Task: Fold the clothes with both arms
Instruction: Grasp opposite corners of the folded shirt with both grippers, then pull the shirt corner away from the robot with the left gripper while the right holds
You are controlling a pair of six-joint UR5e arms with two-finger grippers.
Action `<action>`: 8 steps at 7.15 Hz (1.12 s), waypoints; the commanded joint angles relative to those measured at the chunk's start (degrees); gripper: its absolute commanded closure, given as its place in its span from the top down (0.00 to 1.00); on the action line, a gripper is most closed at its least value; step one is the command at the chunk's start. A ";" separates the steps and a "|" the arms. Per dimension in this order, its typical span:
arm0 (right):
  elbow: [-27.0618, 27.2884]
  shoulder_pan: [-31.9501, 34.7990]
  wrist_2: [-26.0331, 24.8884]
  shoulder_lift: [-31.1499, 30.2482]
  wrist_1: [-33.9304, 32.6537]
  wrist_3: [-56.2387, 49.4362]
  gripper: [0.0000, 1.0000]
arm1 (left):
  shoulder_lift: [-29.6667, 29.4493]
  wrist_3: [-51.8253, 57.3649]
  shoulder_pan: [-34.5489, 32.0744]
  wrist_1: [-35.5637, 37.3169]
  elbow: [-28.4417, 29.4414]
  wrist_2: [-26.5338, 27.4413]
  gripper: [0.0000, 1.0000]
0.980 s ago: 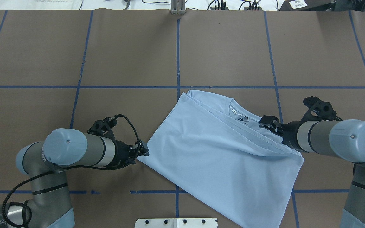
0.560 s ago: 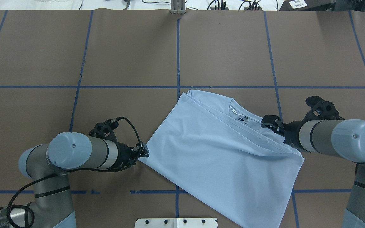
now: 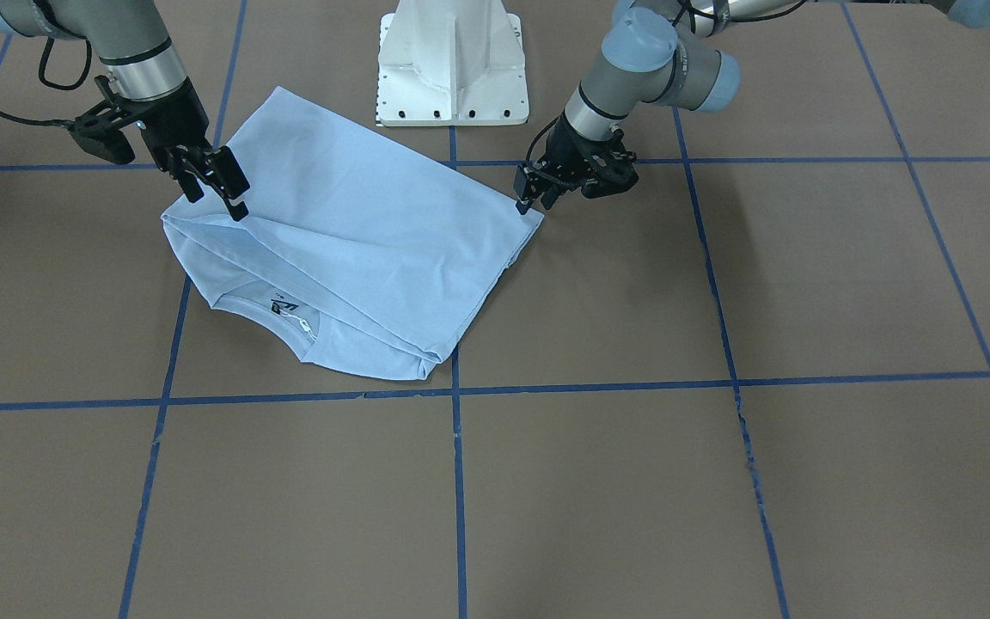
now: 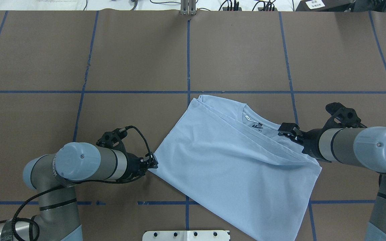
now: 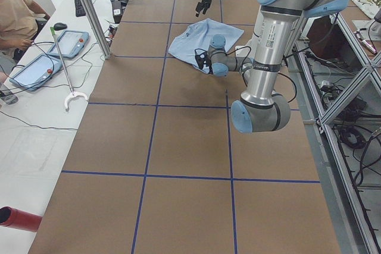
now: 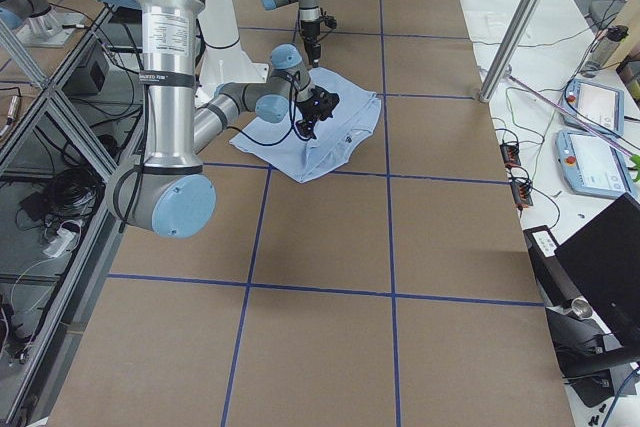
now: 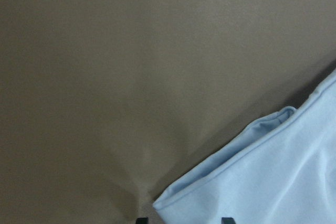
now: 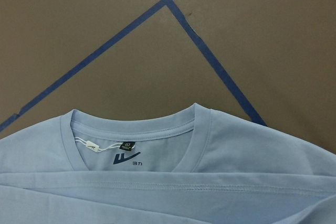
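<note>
The worktop (image 4: 129, 50) is a brown surface divided into rectangles by blue tape lines (image 4: 188, 60). A white pedestal base (image 3: 452, 60) stands at the robot's edge.

**T-shirt.** The light blue t-shirt (image 4: 233, 167) lies flat on the worktop, folded over on itself. It is set diagonally, mostly on the robot's right of the centre tape line. One corner points toward the pedestal base. The collar (image 8: 202, 129) faces the far side of the worktop. Inside it are a dark neck label (image 8: 128, 145) and a small navy print (image 8: 122, 159). A folded layer with a stitched edge crosses the shirt just below the collar.

**Left claw.** The left claw (image 4: 152, 162) sits low at the shirt corner on the robot's left. In the left wrist view, the two fingertips (image 7: 227, 220) stand moderately apart at the lower edge. The fabric corner lies between them. Nothing is clamped.

**Right claw.** The right claw (image 4: 288, 129) is positioned over the shoulder area just beside the collar. In the front-facing view (image 3: 220, 180), its fingers are spread and point down at the folded edge. It holds nothing. The tips do not touch the fabric.
</note>
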 commanded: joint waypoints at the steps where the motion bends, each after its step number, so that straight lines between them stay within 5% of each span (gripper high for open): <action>1: 0.49 0.02 0.12 -0.16 -0.02 -0.03 1.00 | -0.31 0.00 0.14 0.04 0.56 0.01 0.56; 4: 1.02 0.02 0.90 -0.25 -0.02 0.06 1.00 | -0.31 0.00 0.06 0.04 0.91 0.01 0.52; 5: 1.28 0.02 1.17 -0.25 -0.02 0.06 1.00 | -0.31 -0.17 0.06 0.04 0.91 0.01 0.41; 6: 1.28 0.02 1.17 -0.25 -0.02 0.06 1.00 | -0.40 -0.35 0.06 0.04 0.73 0.01 0.04; 8: 1.37 0.02 1.61 -0.25 -0.02 0.14 1.00 | -0.31 -0.18 -0.03 0.04 0.30 0.01 0.00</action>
